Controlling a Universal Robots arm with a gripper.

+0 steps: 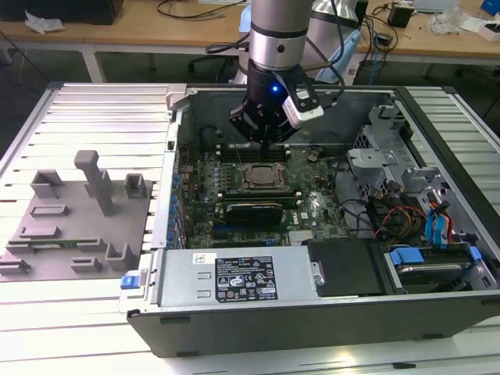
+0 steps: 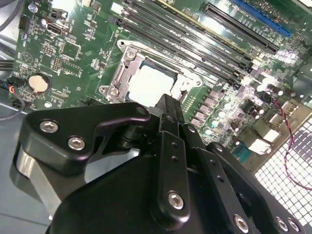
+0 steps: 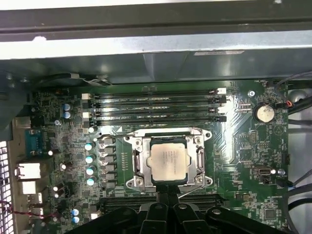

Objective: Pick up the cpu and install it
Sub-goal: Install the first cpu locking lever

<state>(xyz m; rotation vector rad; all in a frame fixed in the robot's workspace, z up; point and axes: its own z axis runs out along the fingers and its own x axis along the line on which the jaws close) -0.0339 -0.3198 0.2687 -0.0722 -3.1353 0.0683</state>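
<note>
Cpu (image 3: 169, 163) in the socket (image 3: 138, 165), pincer (image 3: 168, 196) at its edge

The square chip lies flat inside the socket's metal frame. The pincer, tips pressed together and holding nothing, hangs just over the socket's rim, so the cpu sits just beyond its tips, slightly below.
</note>
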